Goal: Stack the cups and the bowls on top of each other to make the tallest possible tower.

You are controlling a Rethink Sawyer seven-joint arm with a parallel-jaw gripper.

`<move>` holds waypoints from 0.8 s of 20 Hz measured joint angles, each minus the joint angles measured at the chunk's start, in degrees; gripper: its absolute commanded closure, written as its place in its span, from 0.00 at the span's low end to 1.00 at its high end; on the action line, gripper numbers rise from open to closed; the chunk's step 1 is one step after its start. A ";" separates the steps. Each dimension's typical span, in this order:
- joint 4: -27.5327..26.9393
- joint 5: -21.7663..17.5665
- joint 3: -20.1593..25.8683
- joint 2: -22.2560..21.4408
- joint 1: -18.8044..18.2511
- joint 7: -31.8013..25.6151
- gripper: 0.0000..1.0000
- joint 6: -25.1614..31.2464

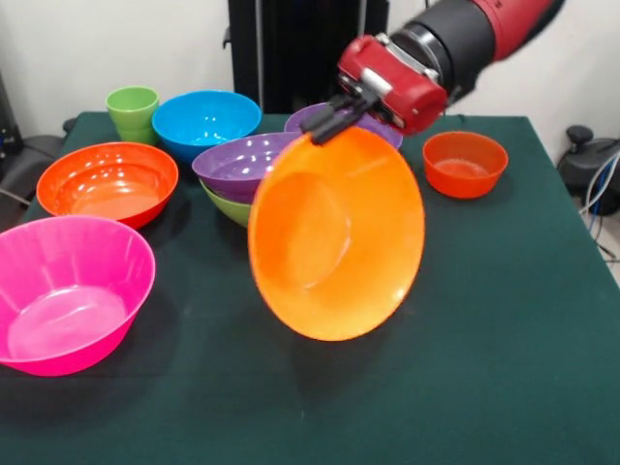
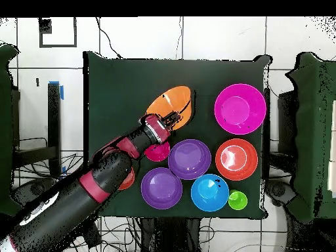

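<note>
From the front view I log the gripper (image 1: 325,124) clamped on the rim of the large orange bowl (image 1: 336,235), which hangs tilted above the green table (image 1: 504,320), its hollow facing the camera. Behind it to the left, a purple bowl (image 1: 242,165) sits in a lime-green bowl (image 1: 228,206), with the second purple bowl (image 1: 312,118) just behind. Farther left: blue bowl (image 1: 205,121), green cup (image 1: 133,110), red-orange bowl (image 1: 108,182), pink bowl (image 1: 68,291). Small orange bowl (image 1: 465,163), far right. Only the overhead shows me the small magenta bowl (image 2: 156,152), beside the arm.
</note>
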 measured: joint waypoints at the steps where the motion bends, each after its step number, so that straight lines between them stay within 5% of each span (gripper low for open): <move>1: 0.30 -1.82 0.14 -0.87 -0.64 0.00 1.00 -0.88; 5: 0.95 -8.32 0.32 -3.43 -3.17 0.00 1.00 -4.57; 16: 1.13 -15.60 0.33 -4.35 -5.96 0.00 1.00 -10.03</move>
